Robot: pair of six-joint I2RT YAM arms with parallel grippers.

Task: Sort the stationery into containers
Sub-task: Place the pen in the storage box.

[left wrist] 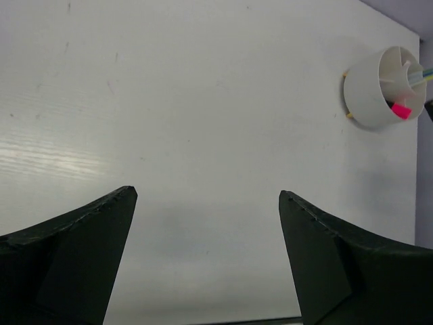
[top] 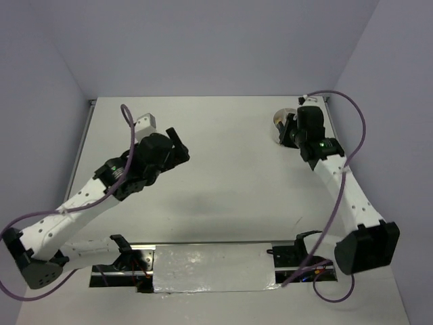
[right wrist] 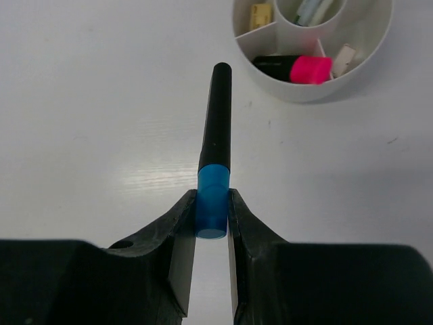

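In the lower middle of the right wrist view, the right gripper (right wrist: pixel 212 203) pinches the blue cap of the blue-and-black highlighter (right wrist: pixel 216 135), its fingers drawn in to just the cap's width. The black barrel points up the frame toward the round white bowl (right wrist: pixel 298 91) at the upper right, and its tip stops short of the rim. The highlighter is well clear of the table (right wrist: pixel 101 122).

Inside the bowl, a pink-and-black highlighter (right wrist: pixel 298 69) lies in the nearest compartment, with a whitish eraser (right wrist: pixel 344 59) just to its right. A tan eraser (right wrist: pixel 260 15) sits in the compartment at the bowl's upper left.

In the left wrist view the left gripper (left wrist: pixel 206 193) is spread wide with nothing between its fingers, over bare table. The bowl sits well apart from it, at the upper right of that frame.
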